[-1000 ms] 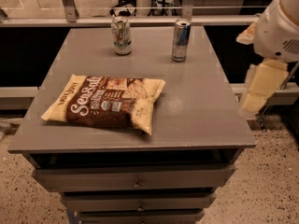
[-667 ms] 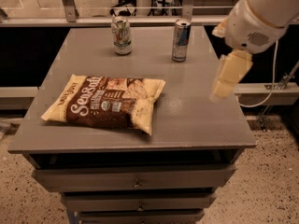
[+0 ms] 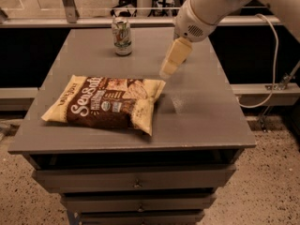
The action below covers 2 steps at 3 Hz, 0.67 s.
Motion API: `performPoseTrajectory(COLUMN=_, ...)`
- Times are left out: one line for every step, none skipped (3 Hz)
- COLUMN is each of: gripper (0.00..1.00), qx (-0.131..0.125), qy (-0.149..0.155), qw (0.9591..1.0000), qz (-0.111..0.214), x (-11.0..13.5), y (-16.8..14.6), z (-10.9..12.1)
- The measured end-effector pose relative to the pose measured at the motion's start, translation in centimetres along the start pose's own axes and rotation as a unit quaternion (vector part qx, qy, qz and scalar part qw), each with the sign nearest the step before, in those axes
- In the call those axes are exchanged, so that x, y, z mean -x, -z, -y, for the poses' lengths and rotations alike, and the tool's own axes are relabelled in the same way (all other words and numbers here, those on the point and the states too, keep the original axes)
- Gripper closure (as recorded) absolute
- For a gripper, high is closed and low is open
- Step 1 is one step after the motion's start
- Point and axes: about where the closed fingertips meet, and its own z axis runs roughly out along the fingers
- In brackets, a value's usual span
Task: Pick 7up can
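1. Furthest to the left of the gripper (image 3: 165,72), and nearer the camera than it, a brown-and-cream snack bag (image 3: 105,102) is seen lying flat on the grey counter (image 3: 206,121). The bag's upper right corner appears just below and left of the gripper's tip.
2. Next, the 7up can (image 3: 122,36) is found upright near the counter's far edge, to the left of the gripper and farther back. It is well apart from the gripper and not held. Its pale body, green lettering and silver top are shown.
3. The gripper, a pale cream part pointing down and to the left, is held above the rear middle of the counter, to the right of the can. It is kept clear of both can and bag. Whether it is open or closed cannot be told from this view.
4. Above and to the right of the gripper, the white arm (image 3: 211,8) is seen extending from the upper right corner.
5. Further right, a pale cable (image 3: 276,50) is seen hanging beside the counter.
6. Below the gripper, grey drawer fronts (image 3: 136,179) are shown under the counter top.
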Motion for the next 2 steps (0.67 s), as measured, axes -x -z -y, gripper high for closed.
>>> performPoseTrajectory(gripper=0.00, qx=-0.007, qy=-0.009, qw=0.9996, qz=0.026, x=2.33, y=-4.18, z=4.19)
performPoseTrajectory(gripper=0.00, qx=-0.010, qy=-0.009, qw=0.9993, qz=0.034, x=2.94, y=-4.72, z=5.13)
